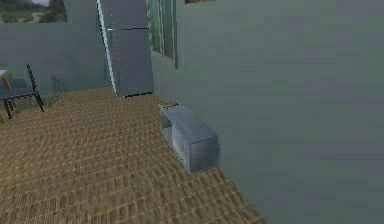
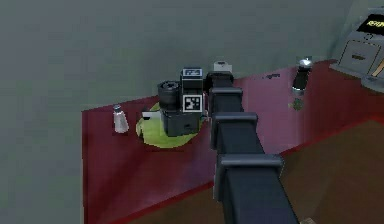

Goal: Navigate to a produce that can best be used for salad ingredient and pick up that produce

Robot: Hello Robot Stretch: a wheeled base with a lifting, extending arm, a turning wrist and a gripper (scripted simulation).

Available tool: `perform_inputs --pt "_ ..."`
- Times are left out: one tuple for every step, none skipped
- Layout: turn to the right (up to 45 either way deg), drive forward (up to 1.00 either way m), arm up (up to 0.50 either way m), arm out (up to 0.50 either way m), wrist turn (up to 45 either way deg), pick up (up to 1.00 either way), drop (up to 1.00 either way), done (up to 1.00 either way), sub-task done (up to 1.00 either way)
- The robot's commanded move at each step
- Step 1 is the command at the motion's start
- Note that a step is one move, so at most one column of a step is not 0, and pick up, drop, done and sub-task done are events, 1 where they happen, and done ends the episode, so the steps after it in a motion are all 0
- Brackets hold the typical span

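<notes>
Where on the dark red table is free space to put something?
Free: the dark red tabletop below the small pale shaker in the picture, and the stretch between the dark square arm and the dark upright bottle. Crowded: around the gripper, the yellow-green flat thing and the shaker.

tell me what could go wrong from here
1. The shaker stands close to the yellow-green thing at the hand; a sideways move might knock it over.
2. The dark bottle stands upright on the red table near the arm; a swing that way could tip it.
</notes>
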Motion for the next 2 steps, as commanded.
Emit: perform_inputs --pt "0.0 0.0 0.0 0.0 0.0 1.0 0.0 0.0 0.0" --pt "0.0 0.0 0.0 0.0 0.0 0.0 0.0 1.0 0.0"
